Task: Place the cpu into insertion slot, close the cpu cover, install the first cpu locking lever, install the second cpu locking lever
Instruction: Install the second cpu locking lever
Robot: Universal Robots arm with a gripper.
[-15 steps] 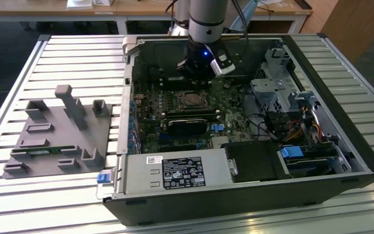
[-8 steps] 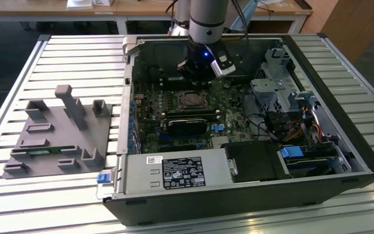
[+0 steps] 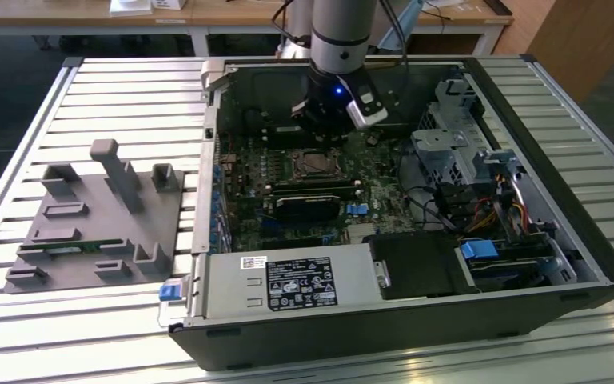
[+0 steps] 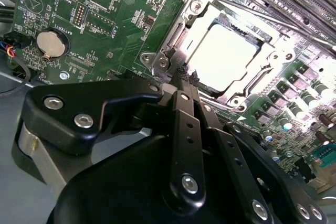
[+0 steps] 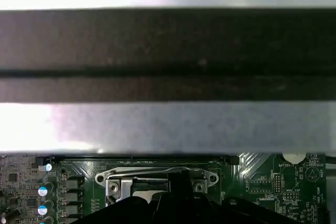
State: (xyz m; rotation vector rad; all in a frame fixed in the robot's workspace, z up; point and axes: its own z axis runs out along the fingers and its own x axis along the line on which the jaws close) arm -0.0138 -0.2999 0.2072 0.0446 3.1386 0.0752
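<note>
The cpu (image 4: 227,59), a flat square chip with a pale silver metal top, lies level in the insertion slot (image 4: 247,85) on the green motherboard (image 4: 105,19), inside the open black computer case (image 3: 414,320) on the slatted metal desk (image 3: 125,96). The cpu cover (image 4: 181,35), a thin silver frame with a square window, lies flat around it. The gripper (image 4: 185,77) has its black jaws clenched together, tips at the cover's corner beside a thin metal lever (image 4: 173,69). A round coin battery (image 4: 51,43) sits well apart from the slot.
</note>
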